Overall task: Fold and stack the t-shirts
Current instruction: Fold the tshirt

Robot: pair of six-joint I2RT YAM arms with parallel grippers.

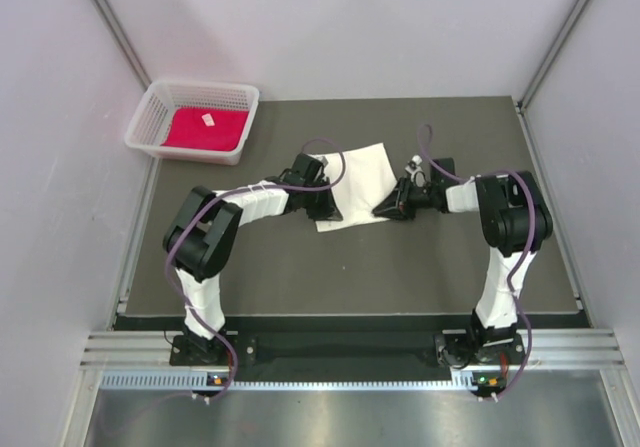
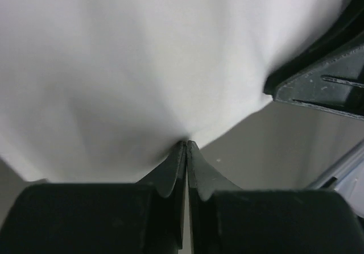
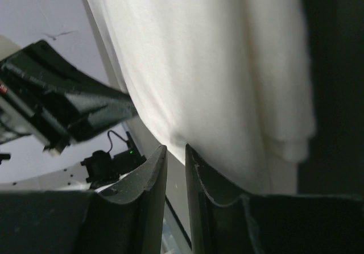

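Observation:
A folded cream-white t-shirt [image 1: 358, 179] lies mid-table on the dark mat. My left gripper [image 1: 322, 207] is at its near left corner. In the left wrist view the left gripper [image 2: 186, 142] is shut, with the t-shirt [image 2: 142, 66] edge pinched at the tips. My right gripper [image 1: 386, 210] is at the near right corner. Its jaws [image 3: 175, 147] stand a narrow slit apart, at the edge of the t-shirt [image 3: 216, 66], not yet closed on it. The red-magenta t-shirt [image 1: 205, 129], with a small white tag, lies folded in the basket.
A white mesh basket [image 1: 150, 119] stands at the back left corner of the mat [image 1: 350, 277]. Metal frame posts rise at both back corners. The right gripper's dark body [image 2: 324, 83] shows in the left wrist view, close beside the cloth.

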